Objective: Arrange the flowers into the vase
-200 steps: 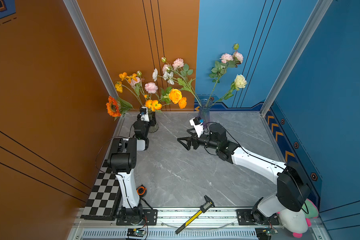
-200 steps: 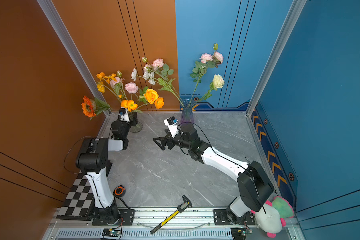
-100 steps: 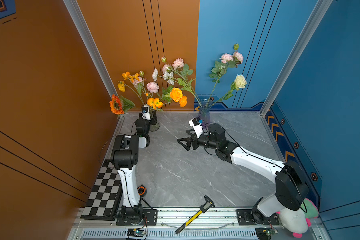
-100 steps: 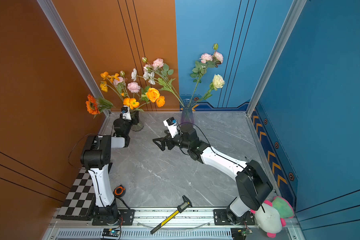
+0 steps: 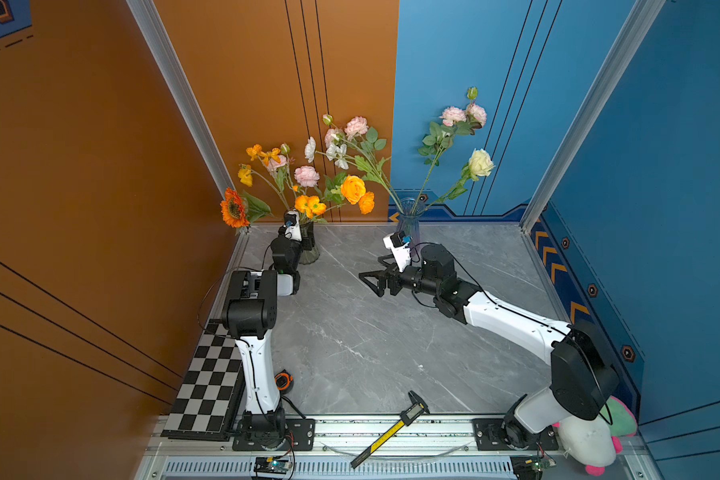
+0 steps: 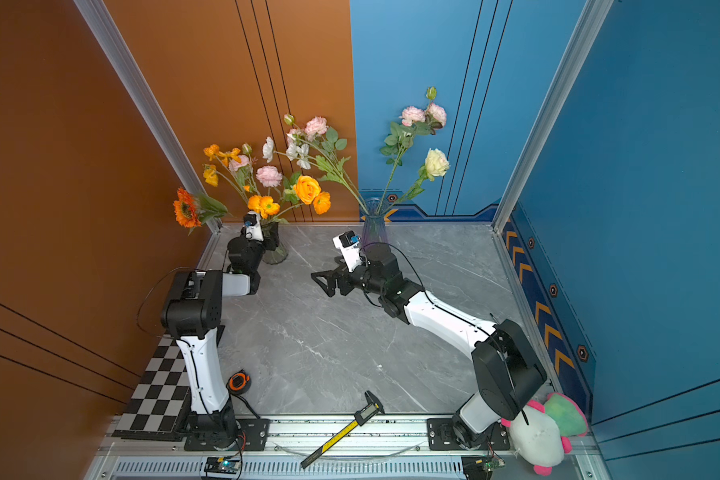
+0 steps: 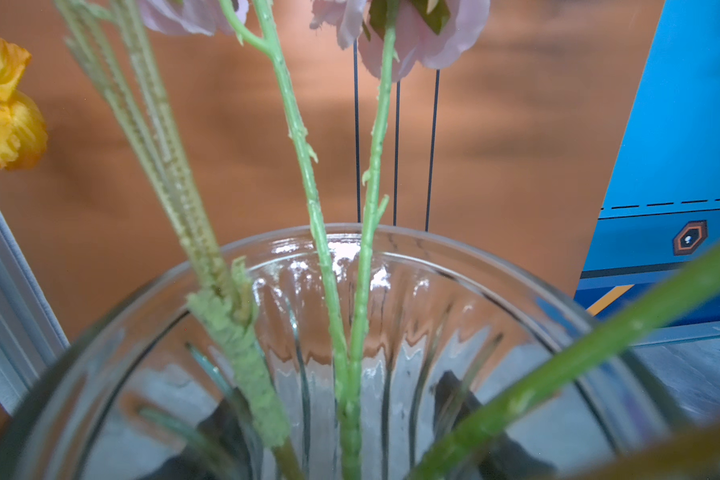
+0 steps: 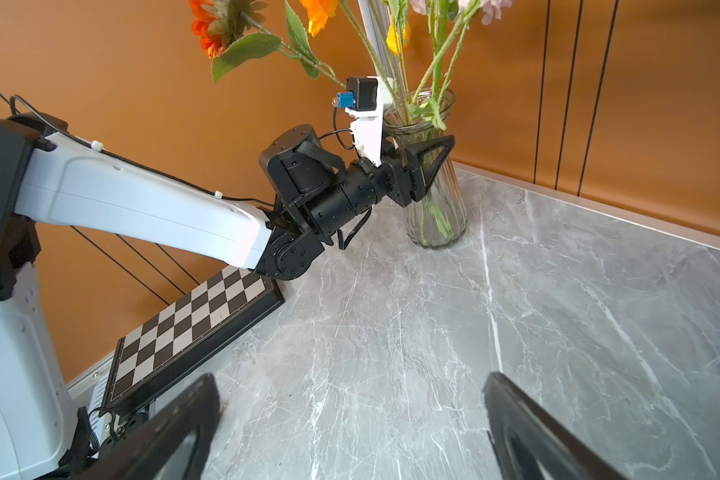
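A ribbed glass vase [image 5: 309, 249] [image 6: 276, 249] [image 8: 435, 208] stands at the back left of the table. It holds most of the flowers [image 5: 352, 189] [image 6: 307, 189], with orange and pink blooms. My left gripper [image 5: 306, 243] [image 8: 429, 158] is shut on its neck, one finger on each side. In the left wrist view green stems [image 7: 308, 166] rise from the rim [image 7: 391, 232], and the fingers show dimly through the glass. A tall clear vase [image 5: 408, 220] at the back holds pink and cream flowers [image 5: 481, 162]. My right gripper [image 5: 371, 282] [image 8: 350, 386] hangs open and empty over the table.
A chessboard [image 5: 208, 390] lies at the front left beside an orange tape measure [image 5: 283, 380]. A caliper [image 5: 391, 430] rests on the front rail and a plush toy [image 5: 591, 440] sits at the front right. Orange and blue walls close in the back and sides.
The left arm has shifted slightly, and the ribbed vase with its flowers has moved a little to the right. The right arm has stayed still.
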Robot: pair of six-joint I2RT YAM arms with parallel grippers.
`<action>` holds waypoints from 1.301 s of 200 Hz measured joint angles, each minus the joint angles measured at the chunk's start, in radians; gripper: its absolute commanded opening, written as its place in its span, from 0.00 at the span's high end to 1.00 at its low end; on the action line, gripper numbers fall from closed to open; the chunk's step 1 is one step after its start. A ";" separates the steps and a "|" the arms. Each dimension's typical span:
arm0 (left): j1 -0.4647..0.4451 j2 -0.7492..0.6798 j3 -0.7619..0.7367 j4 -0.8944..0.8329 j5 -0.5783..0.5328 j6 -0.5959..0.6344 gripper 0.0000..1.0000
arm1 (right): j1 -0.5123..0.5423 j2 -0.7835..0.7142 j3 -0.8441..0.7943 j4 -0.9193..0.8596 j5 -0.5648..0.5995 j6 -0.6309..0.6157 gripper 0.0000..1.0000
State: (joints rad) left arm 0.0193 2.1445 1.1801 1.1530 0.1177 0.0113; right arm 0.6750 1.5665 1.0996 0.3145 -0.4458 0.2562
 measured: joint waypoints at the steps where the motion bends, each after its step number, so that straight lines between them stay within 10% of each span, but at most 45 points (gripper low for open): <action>1: 0.000 0.000 0.000 0.000 0.000 0.000 0.50 | 0.000 0.000 0.000 0.000 0.000 0.000 0.00; 107: -0.014 0.005 0.000 0.043 -0.020 0.036 0.19 | 0.000 -0.004 -0.019 0.000 0.000 0.011 0.00; 260: -0.019 0.006 -0.040 0.168 -0.042 0.022 0.02 | 0.000 -0.005 -0.036 -0.008 0.000 0.018 0.00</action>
State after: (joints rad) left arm 0.0006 2.1509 1.1400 1.3209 0.0757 0.0334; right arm 0.6746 1.5616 1.0634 0.3065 -0.4458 0.2745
